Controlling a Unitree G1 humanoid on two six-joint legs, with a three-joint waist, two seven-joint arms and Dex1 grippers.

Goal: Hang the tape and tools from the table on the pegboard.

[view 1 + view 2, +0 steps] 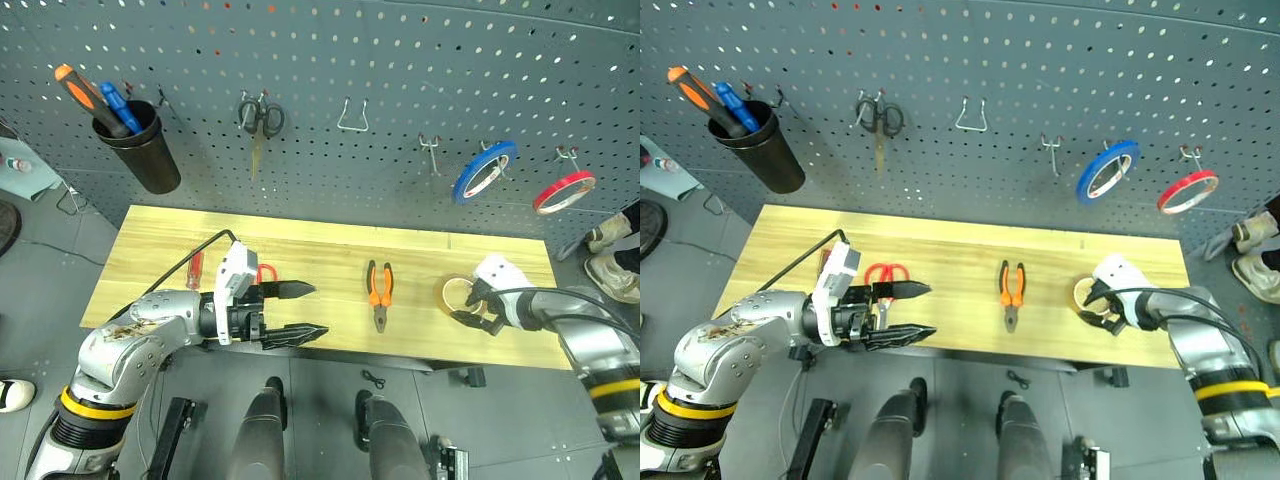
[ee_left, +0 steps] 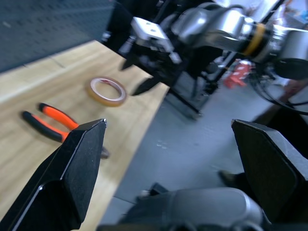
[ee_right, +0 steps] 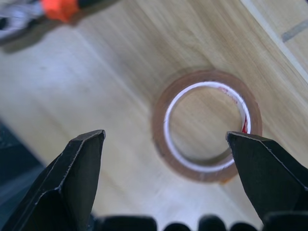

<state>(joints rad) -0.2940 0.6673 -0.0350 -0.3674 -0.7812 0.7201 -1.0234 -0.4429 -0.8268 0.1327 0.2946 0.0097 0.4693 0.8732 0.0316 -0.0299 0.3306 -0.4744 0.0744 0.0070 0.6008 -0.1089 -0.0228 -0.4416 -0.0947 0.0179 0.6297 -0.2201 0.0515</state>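
Note:
On the table (image 1: 300,240) lie the tan tape (image 1: 456,291), the orange-and-black pliers (image 1: 379,292), the red-handled scissors (image 1: 885,272) and the red screwdriver (image 1: 195,268). My left gripper (image 1: 310,312) hovers open above the table's front edge, pointing right. It partly hides the scissors and holds nothing. My right gripper (image 1: 474,306) is open just above the tape (image 3: 161,126), one finger over the ring's edge and the other off to its side. In the left wrist view the pliers (image 2: 50,122), the tape (image 2: 107,90) and the right gripper (image 2: 139,72) lie ahead. The pegboard (image 1: 400,60) stands behind the table.
The pegboard holds a black cup (image 1: 140,150) with orange and blue screwdrivers, black scissors (image 1: 260,120), a bare wire hook (image 1: 352,118), a small hook (image 1: 430,150), a blue ring (image 1: 483,172) and a red ring (image 1: 563,192). A person's shoe (image 1: 610,265) is at the right.

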